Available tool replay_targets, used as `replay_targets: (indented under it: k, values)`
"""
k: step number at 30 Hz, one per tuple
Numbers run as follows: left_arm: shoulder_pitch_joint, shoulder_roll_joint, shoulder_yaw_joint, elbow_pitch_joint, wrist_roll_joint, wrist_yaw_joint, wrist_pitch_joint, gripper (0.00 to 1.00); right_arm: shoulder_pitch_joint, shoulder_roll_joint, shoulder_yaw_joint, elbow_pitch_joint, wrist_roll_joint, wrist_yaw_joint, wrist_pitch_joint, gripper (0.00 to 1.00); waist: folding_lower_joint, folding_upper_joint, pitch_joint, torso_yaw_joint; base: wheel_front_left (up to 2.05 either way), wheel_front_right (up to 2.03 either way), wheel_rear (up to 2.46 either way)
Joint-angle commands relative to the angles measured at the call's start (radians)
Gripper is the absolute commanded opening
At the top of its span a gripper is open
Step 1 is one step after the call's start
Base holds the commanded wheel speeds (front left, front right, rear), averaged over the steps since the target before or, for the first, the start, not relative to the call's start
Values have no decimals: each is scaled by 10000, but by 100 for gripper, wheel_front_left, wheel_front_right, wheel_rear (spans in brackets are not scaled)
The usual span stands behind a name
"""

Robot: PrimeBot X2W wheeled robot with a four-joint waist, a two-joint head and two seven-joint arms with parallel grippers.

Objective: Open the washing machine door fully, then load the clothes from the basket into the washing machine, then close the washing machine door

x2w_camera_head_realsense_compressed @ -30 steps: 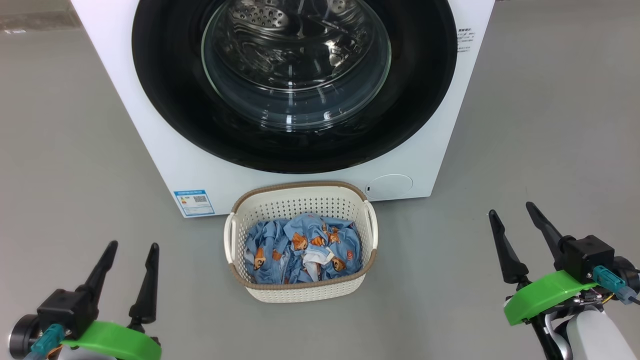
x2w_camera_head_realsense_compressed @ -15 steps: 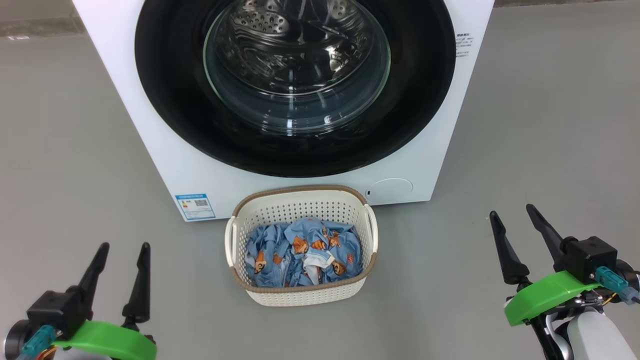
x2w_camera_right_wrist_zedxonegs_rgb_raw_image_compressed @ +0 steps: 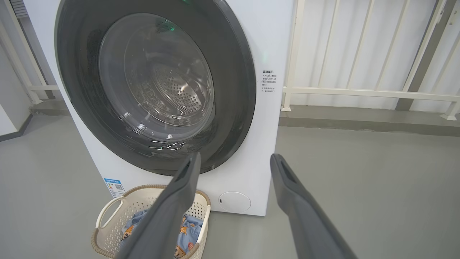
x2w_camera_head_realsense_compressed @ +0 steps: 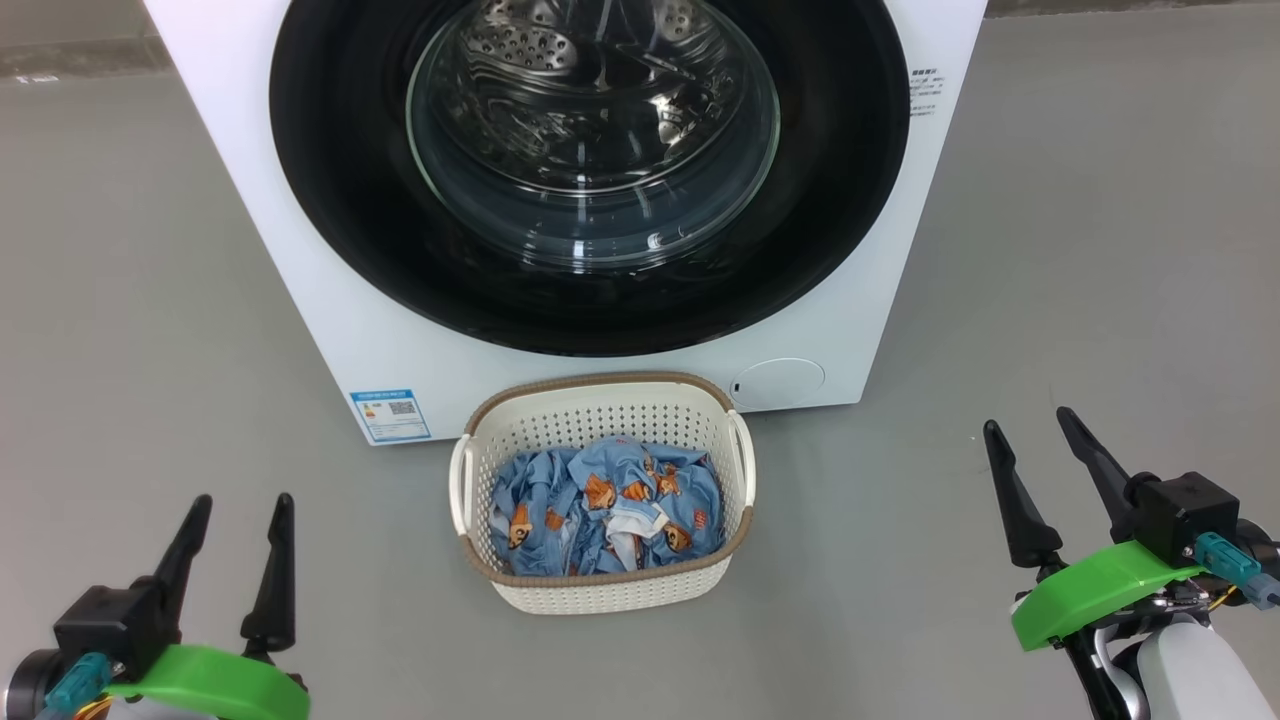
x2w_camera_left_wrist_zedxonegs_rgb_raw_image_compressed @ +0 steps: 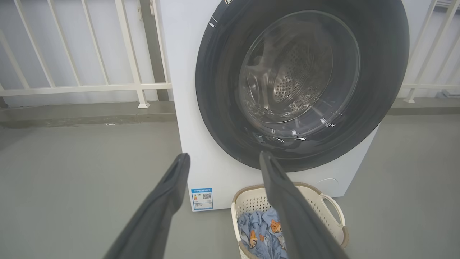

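The white washing machine stands straight ahead with its round black-rimmed door shut flat against the front; the steel drum shows through the glass. On the floor before it sits the cream basket, holding the light blue clothes with orange bears. My left gripper hovers open and empty at the lower left, well left of the basket. At the lower right, my right gripper is also open and empty. Door and basket appear in the left wrist view, and likewise door and basket in the right wrist view.
Grey floor spreads on both sides of the machine. A white railing runs behind it along the wall, seen also as the railing in the right wrist view. A blue label sticker sits low on the machine's front.
The left gripper has dropped slightly lower and leftward in the head view. The head view itself shifted a little, the machine and basket sitting lower. The right gripper has barely moved.
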Motion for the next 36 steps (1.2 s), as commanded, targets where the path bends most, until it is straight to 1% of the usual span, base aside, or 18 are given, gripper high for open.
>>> replay_targets:
  k: [1,26,36]
  values:
    - [-414,327,330,-172,-79,-16,-65,100,-140,-72,182,-267,-31,17,-122,100,0,0,0,5,0,0,0]
    - [-487,478,479,-180,-209,-16,-65,100,-252,15,130,-297,-16,17,-122,100,0,0,177,-77,0,0,0]
    - [-592,509,440,-185,-19,-16,-65,100,-282,31,19,-378,-33,17,-122,100,0,0,344,-48,16,16,-33]
